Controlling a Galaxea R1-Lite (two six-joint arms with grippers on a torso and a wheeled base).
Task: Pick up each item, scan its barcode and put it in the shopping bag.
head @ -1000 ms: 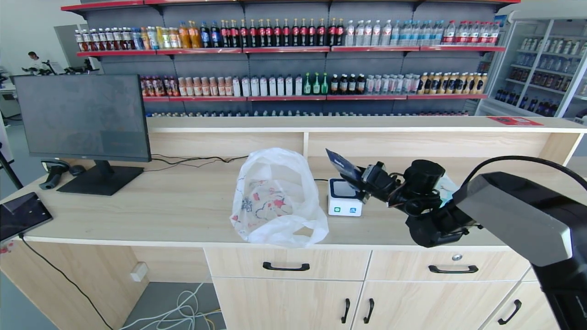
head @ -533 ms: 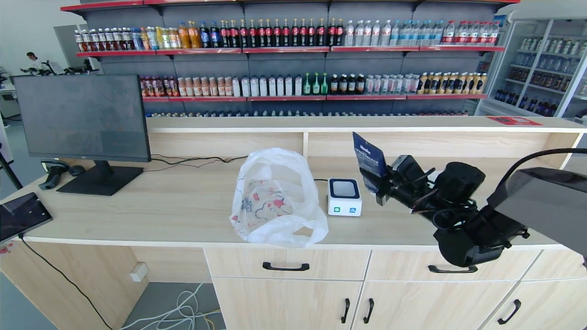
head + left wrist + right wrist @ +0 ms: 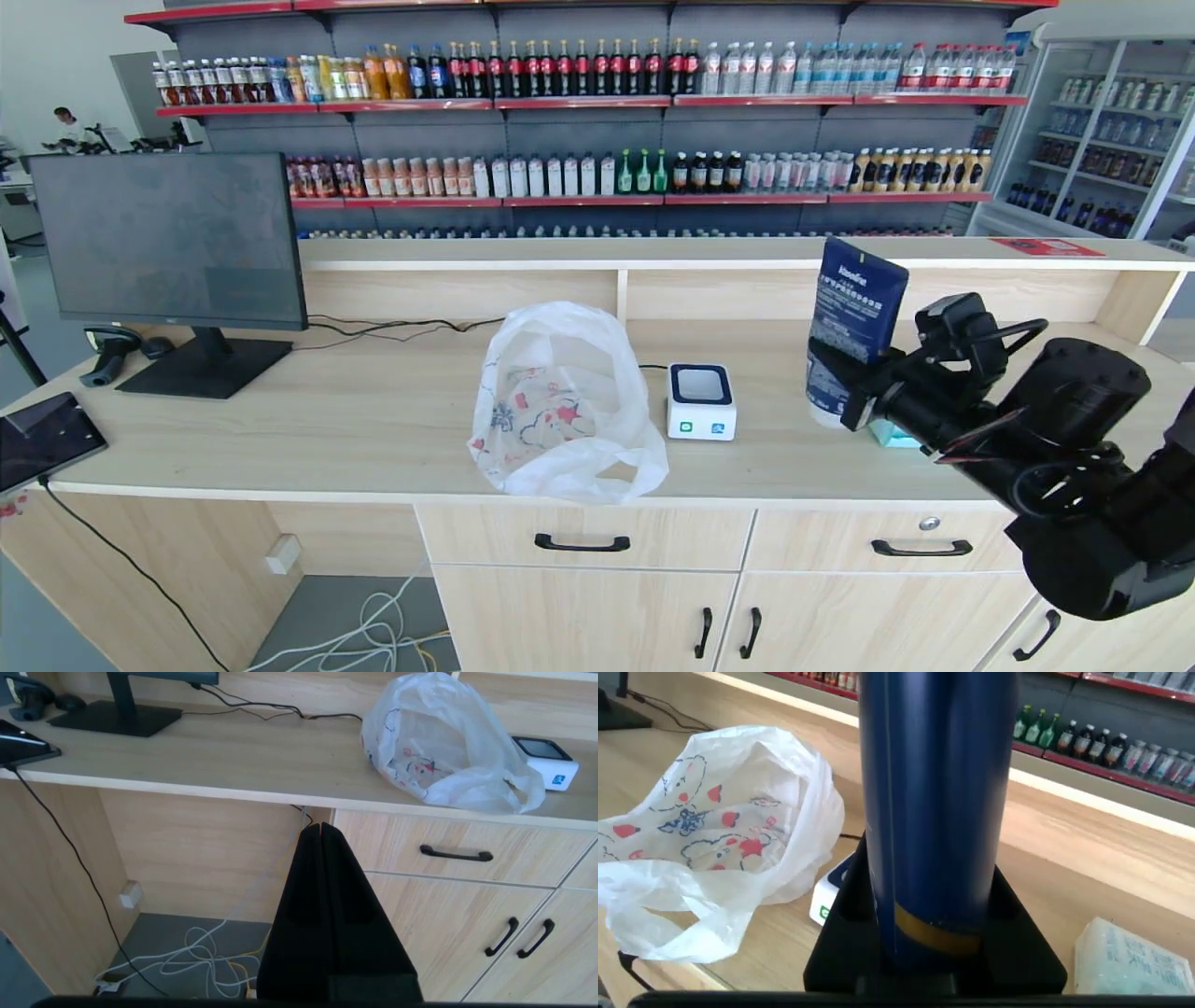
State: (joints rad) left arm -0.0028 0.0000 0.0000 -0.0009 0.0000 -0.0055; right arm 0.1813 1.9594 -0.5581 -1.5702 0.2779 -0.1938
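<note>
My right gripper (image 3: 843,385) is shut on a dark blue tube (image 3: 856,303), held upright above the counter to the right of the white barcode scanner (image 3: 701,401). In the right wrist view the blue tube (image 3: 934,793) stands between the jaws of the right gripper (image 3: 929,910), with the scanner (image 3: 829,898) behind it. The white printed shopping bag (image 3: 560,401) sits open just left of the scanner. My left gripper (image 3: 322,849) is shut on nothing and is held in front of the cabinet.
A pale teal packet (image 3: 892,434) lies on the counter under my right arm. At the far left stand a monitor (image 3: 168,243), a hand scanner (image 3: 107,355) and a tablet (image 3: 42,439). A raised ledge (image 3: 747,252) runs behind the counter.
My right gripper has carried the blue tube from over the scanner up and to the right, turning it upright. The bag and scanner have stayed put.
</note>
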